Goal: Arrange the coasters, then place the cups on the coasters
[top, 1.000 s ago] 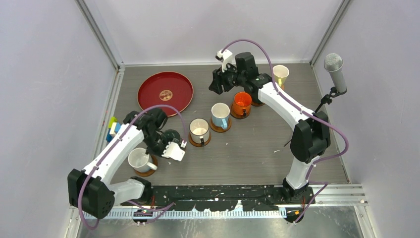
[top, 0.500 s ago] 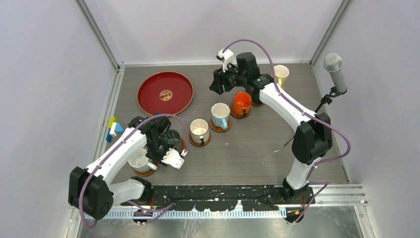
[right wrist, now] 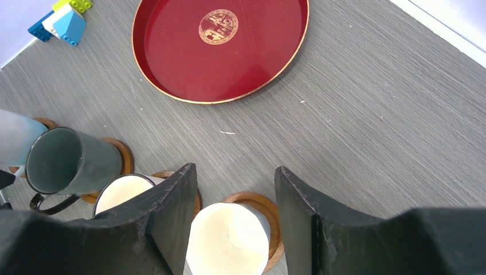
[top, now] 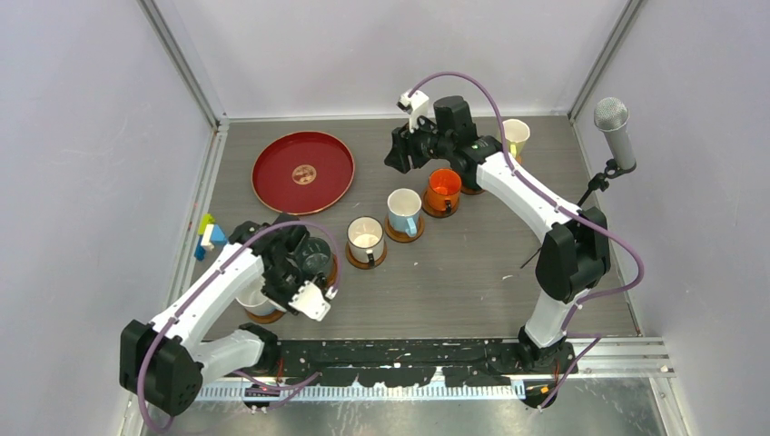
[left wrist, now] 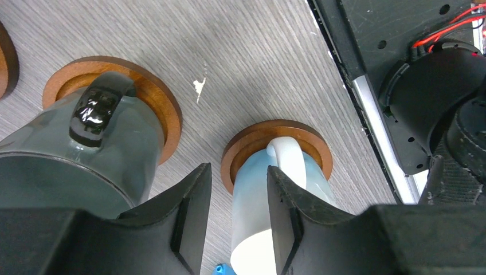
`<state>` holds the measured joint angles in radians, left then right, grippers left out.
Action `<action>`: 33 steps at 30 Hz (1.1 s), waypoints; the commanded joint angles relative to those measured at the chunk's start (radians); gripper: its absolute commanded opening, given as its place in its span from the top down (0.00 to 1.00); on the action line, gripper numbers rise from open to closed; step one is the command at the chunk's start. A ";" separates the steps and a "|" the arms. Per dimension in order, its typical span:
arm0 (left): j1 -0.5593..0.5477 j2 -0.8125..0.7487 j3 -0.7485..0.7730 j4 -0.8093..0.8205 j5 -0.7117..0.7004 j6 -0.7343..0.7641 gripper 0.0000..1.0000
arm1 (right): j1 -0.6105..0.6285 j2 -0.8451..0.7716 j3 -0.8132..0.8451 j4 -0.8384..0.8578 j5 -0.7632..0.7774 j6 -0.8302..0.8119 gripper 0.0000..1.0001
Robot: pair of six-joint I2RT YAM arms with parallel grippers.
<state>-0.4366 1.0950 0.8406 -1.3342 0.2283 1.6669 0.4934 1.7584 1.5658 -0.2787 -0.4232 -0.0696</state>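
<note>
Grey table (top: 454, 272), six cups (top: 404, 211), one tray (top: 322, 186)

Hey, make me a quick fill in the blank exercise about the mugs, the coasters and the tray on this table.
1. The large round tray is ___ in colour.
2. The orange mug stands on a wooden ___.
3. The far corner mug is pale ___.
4. The middle mug, between the orange mug and the cream mug, is light ___.

Missing words: red; coaster; yellow; blue.
</note>
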 commanded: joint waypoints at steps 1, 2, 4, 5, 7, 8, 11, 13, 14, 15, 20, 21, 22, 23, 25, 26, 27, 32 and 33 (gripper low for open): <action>-0.004 -0.040 -0.027 -0.054 0.006 0.051 0.57 | -0.003 -0.042 0.012 0.023 0.006 0.004 0.43; -0.004 -0.046 -0.032 -0.051 0.001 0.052 0.57 | -0.002 -0.040 0.012 0.023 0.006 0.005 0.43; -0.004 -0.053 -0.036 -0.056 -0.001 0.058 0.57 | -0.003 -0.038 0.014 0.024 0.004 0.008 0.43; -0.004 -0.058 -0.035 -0.060 0.001 0.060 0.57 | -0.002 -0.036 0.015 0.023 0.003 0.009 0.43; -0.004 -0.061 -0.036 -0.068 0.005 0.066 0.56 | -0.003 -0.033 0.019 0.022 0.003 0.012 0.43; -0.004 -0.062 -0.036 -0.073 0.004 0.070 0.56 | -0.003 -0.033 0.020 0.022 0.003 0.013 0.42; -0.004 -0.070 -0.044 -0.094 -0.003 0.084 0.56 | -0.002 -0.031 0.022 0.022 0.003 0.015 0.43; -0.004 -0.080 -0.054 -0.110 -0.017 0.099 0.55 | -0.003 -0.031 0.022 0.022 0.004 0.016 0.42; -0.004 -0.087 -0.059 -0.117 -0.023 0.109 0.55 | -0.003 -0.031 0.022 0.021 0.004 0.016 0.43; -0.004 -0.097 -0.065 -0.123 -0.027 0.121 0.55 | -0.003 -0.031 0.021 0.021 0.004 0.016 0.43; -0.004 -0.129 -0.082 -0.143 -0.047 0.160 0.53 | -0.003 -0.030 0.023 0.021 0.002 0.022 0.42; -0.004 -0.131 -0.083 -0.144 -0.048 0.162 0.53 | -0.002 -0.030 0.022 0.021 0.002 0.022 0.42; -0.004 -0.134 -0.083 -0.145 -0.051 0.163 0.53 | -0.003 -0.031 0.022 0.022 0.002 0.022 0.42; -0.004 -0.135 -0.081 -0.146 -0.052 0.164 0.53 | -0.003 -0.031 0.022 0.022 0.003 0.023 0.42; -0.004 -0.134 -0.071 -0.144 -0.050 0.157 0.53 | -0.003 -0.031 0.022 0.022 0.004 0.024 0.43; -0.004 -0.132 -0.063 -0.141 -0.045 0.146 0.53 | -0.003 -0.031 0.022 0.021 0.003 0.024 0.42; -0.004 -0.127 -0.050 -0.135 -0.039 0.133 0.53 | -0.003 -0.030 0.023 0.021 0.003 0.025 0.42; -0.004 -0.066 0.065 -0.132 0.020 0.055 0.52 | -0.003 -0.028 0.036 0.020 0.002 0.028 0.43; -0.004 -0.051 0.092 -0.132 0.033 0.038 0.52 | -0.004 -0.025 0.041 0.017 0.003 0.028 0.43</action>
<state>-0.4374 1.0054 0.8204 -1.4513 0.1944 1.7626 0.4934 1.7584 1.5661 -0.2787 -0.4236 -0.0498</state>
